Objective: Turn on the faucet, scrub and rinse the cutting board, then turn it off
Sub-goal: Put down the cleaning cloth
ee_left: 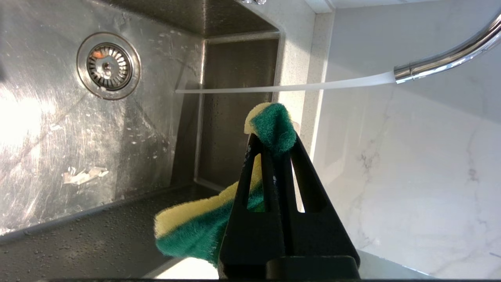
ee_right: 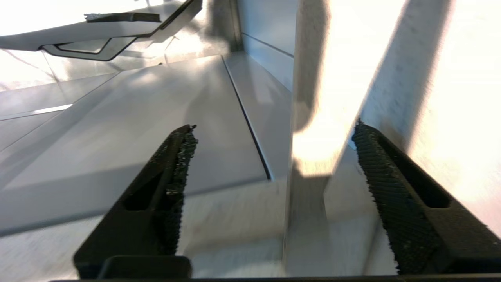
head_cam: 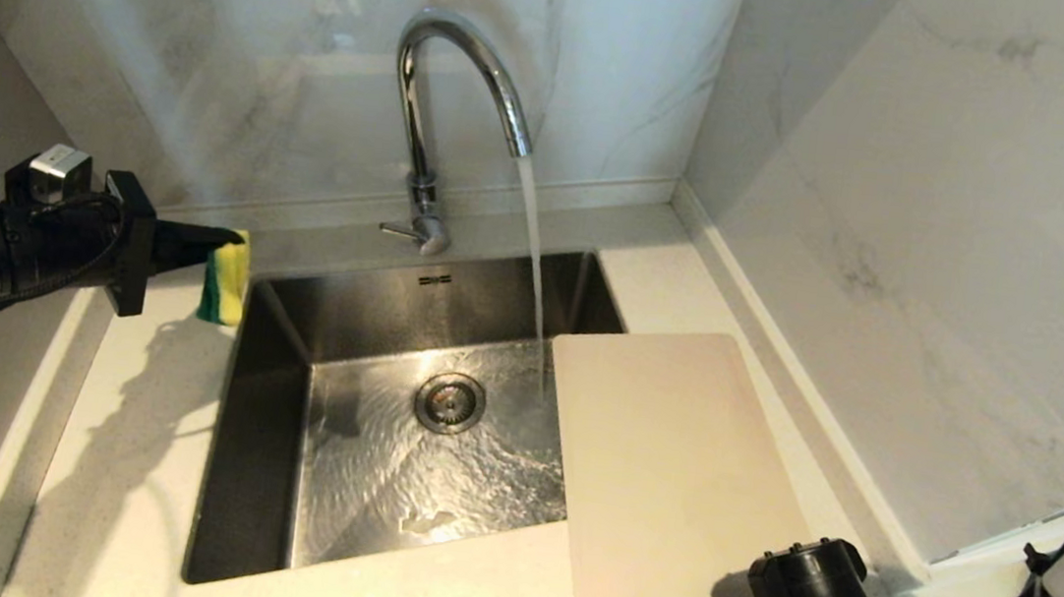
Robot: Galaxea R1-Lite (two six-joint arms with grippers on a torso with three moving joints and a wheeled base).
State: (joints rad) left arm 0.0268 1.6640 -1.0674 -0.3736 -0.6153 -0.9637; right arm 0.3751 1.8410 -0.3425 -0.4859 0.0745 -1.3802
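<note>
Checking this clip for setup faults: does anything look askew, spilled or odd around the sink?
The cutting board lies on the counter with its left edge overhanging the sink, and the faucet stream falls beside it, not onto it. Nothing is spilled or damaged. The left gripper holds the sponge.

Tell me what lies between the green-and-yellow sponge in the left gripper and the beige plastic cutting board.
Head view: the steel sink basin, with the faucet's water stream falling near the board.
</note>
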